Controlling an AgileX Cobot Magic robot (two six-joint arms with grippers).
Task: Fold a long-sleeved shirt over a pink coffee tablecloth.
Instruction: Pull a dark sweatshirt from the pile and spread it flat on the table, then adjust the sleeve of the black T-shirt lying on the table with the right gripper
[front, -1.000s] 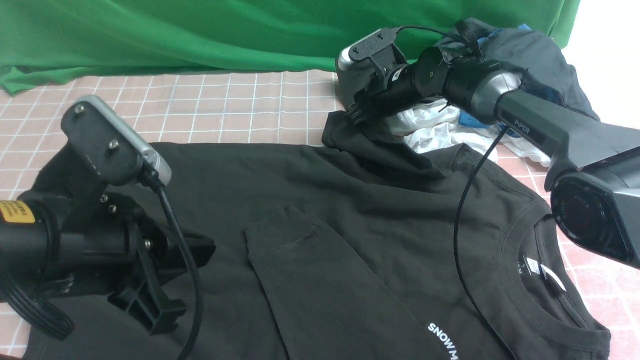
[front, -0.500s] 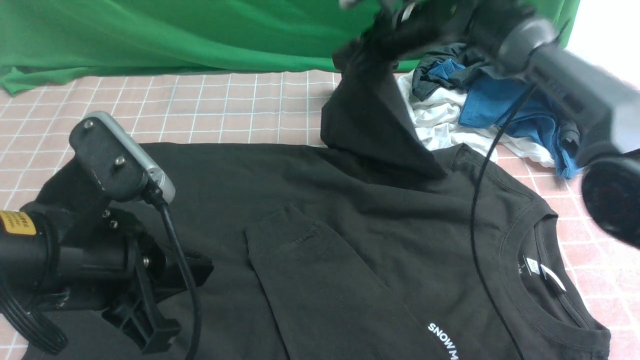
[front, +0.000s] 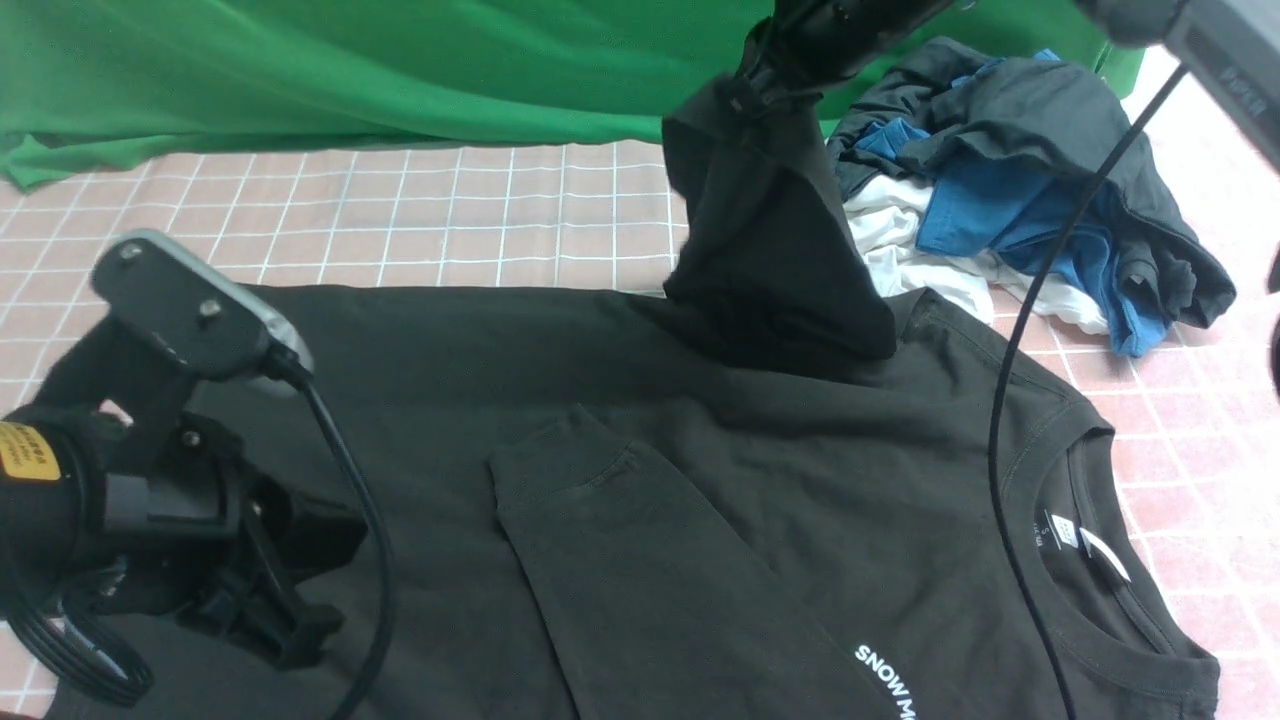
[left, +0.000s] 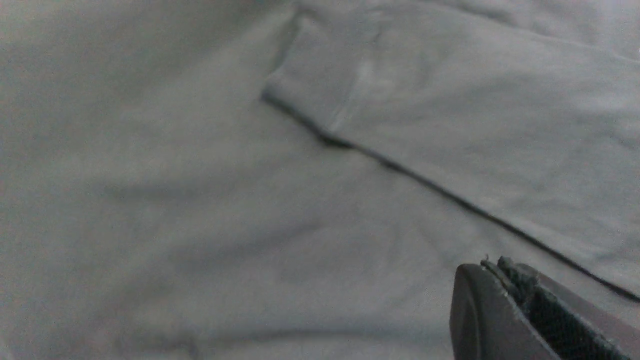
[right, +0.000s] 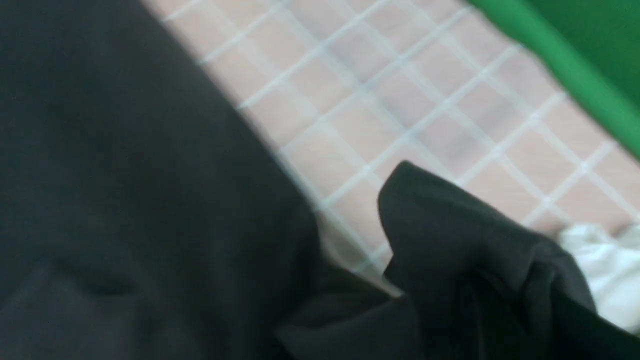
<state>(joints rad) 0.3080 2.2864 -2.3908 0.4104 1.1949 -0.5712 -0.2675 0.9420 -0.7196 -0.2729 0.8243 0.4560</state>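
The black long-sleeved shirt (front: 760, 470) lies spread on the pink coffee tablecloth (front: 450, 220), collar and white neck label (front: 1085, 545) at the near right. One sleeve is folded across the body, and its cuff (front: 565, 455) is near the middle. My right gripper (front: 757, 88) is shut on the far sleeve (front: 775, 250) and holds it high, so it hangs as a steep drape. In the right wrist view, black cloth (right: 475, 265) hides the jaws. My left gripper (left: 492, 272) is shut and hovers well above the shirt's body beside the folded sleeve's edge (left: 430, 185).
A pile of dark grey, blue and white garments (front: 1030, 190) sits at the back right, touching the shirt's shoulder. Green cloth (front: 400, 70) runs along the back. The right arm's black cable (front: 1005, 400) hangs over the shirt. The left arm (front: 150, 480) covers the shirt's near-left hem.
My right gripper closed on the far sleeve and rose with it, pulling it upright. The left arm drifted slightly left and toward the near edge, still shut.
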